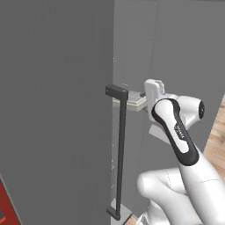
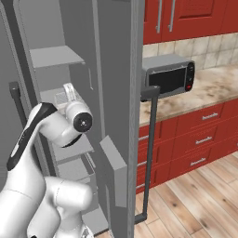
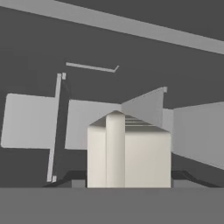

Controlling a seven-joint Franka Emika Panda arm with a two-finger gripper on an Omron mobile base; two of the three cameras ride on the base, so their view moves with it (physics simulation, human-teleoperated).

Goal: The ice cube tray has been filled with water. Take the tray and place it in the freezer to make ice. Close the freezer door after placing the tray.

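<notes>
at the centre of the left base view, the ice cube tray (image 1: pixel 134 102) pokes out level from behind the closed left-hand door, carried ahead of the white arm's wrist into the freezer (image 2: pixel 56 69). low in the middle of the hand view the tray (image 3: pixel 129 155) rises end-on as an off-white block between the dark finger tips, so the gripper (image 3: pixel 129 186) looks clamped on the tray's near end. i judge the placing step to be in hand: tray inside the compartment, not yet set down. next, it needs lowering flat onto a shelf (image 2: pixel 51 56), letting go, pulling the arm clear, then swinging the freezer door shut by its dark handle (image 1: pixel 119 154).

the fingers themselves are mostly cut off at the bottom edge. the water-filled cells cannot be made out, nor which shelf lies beneath the tray.
</notes>
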